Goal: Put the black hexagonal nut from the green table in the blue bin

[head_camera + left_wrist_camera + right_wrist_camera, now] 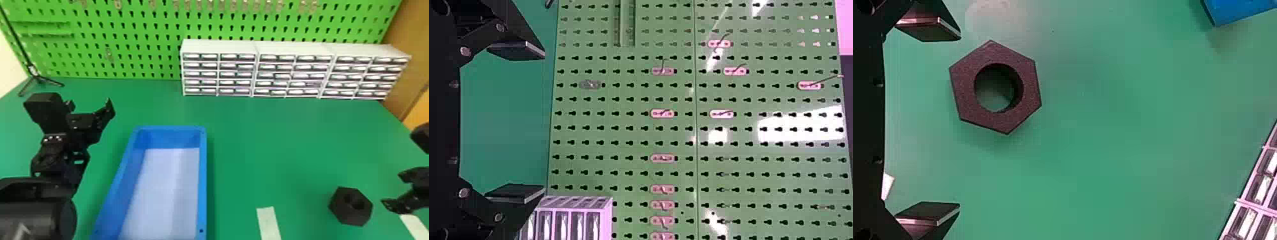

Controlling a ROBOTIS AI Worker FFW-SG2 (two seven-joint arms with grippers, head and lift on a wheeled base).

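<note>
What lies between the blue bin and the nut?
A pale strip lies flat on the table between the bin and the nut, as the head view shows.

Black left arm (35, 213) at eight o'clock in the head view, pale angular mark (20, 231) on its rounded casing, silvery screws (52, 138) at nine o'clock, boxy black block (44, 108) also at nine, black right gripper (392, 189) at four, flat dark fingers (938, 30) with pale edges
</note>
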